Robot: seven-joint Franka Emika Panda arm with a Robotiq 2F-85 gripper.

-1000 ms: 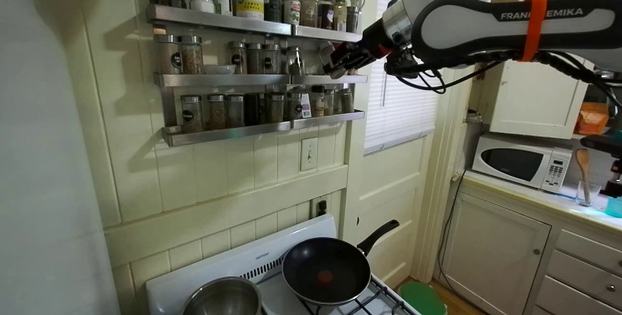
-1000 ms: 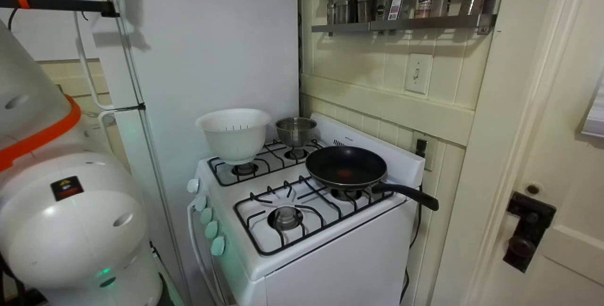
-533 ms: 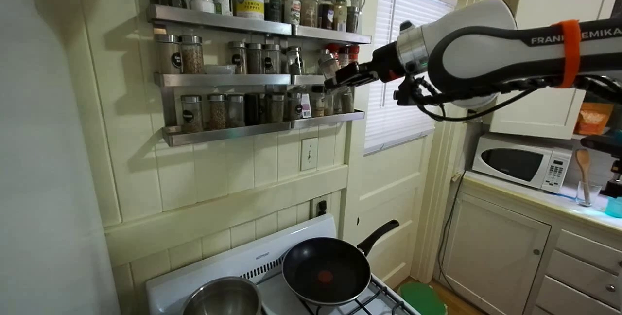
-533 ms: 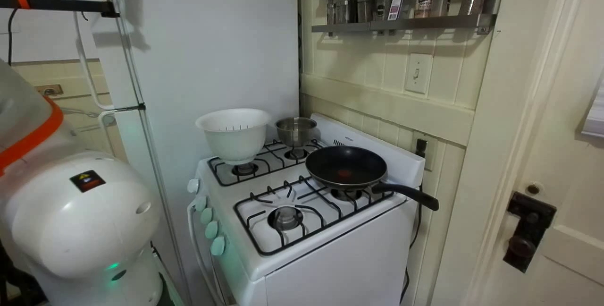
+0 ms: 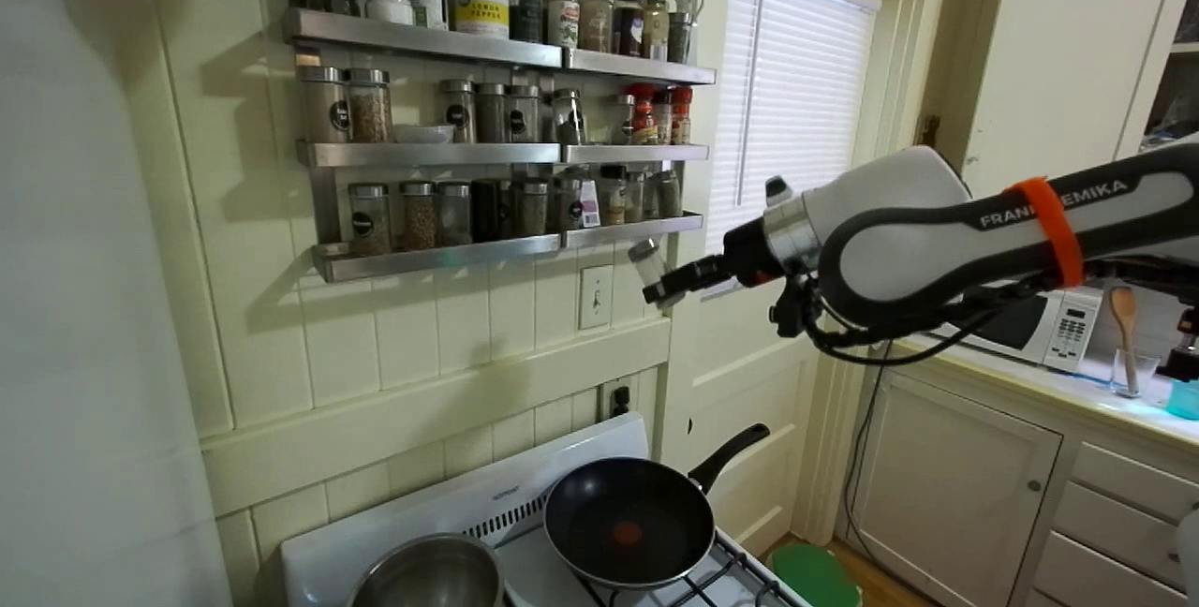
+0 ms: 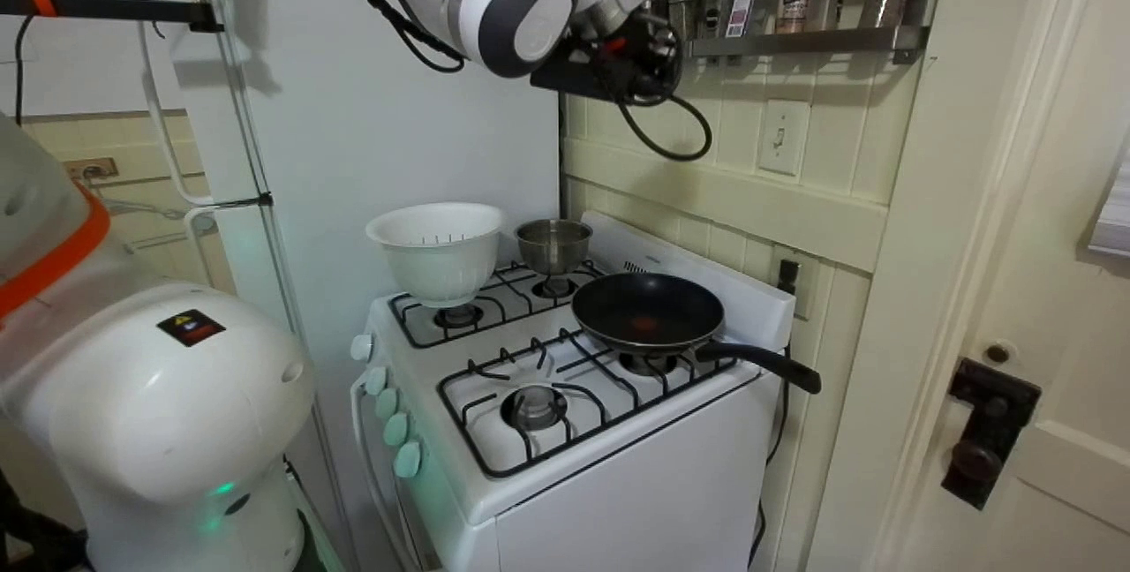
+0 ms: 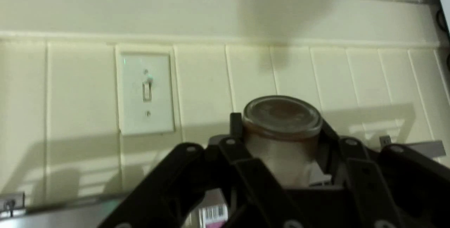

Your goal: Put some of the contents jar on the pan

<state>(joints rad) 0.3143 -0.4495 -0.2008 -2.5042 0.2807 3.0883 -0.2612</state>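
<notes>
A clear glass jar (image 5: 646, 259) hangs tilted in my gripper (image 5: 661, 292), in front of the wall just under the lowest shelf. In the wrist view the jar (image 7: 283, 122) sits between the black fingers of my gripper (image 7: 281, 129), one on either side; its round glass end faces up in the picture, with reddish-brown contents behind it. Whether the jar's far end has a lid on I cannot tell. The black pan (image 5: 629, 518) rests on the stove, well below the gripper, its inside bare but for a red dot; the pan (image 6: 649, 312) shows its handle pointing past the stove's edge.
Steel shelves (image 5: 431, 256) full of spice jars run along the wall above. On the stove (image 6: 547, 484) a steel pot (image 6: 553, 245) and a white colander (image 6: 437, 254) stand beyond the pan. A light switch (image 5: 596, 296) is on the wall near the jar; a fridge (image 6: 397, 113) stands behind.
My gripper has come down with the jar, from beside the middle shelf to below the lowest shelf. The arm has entered the top of an exterior view. Pan and pots have stayed put.
</notes>
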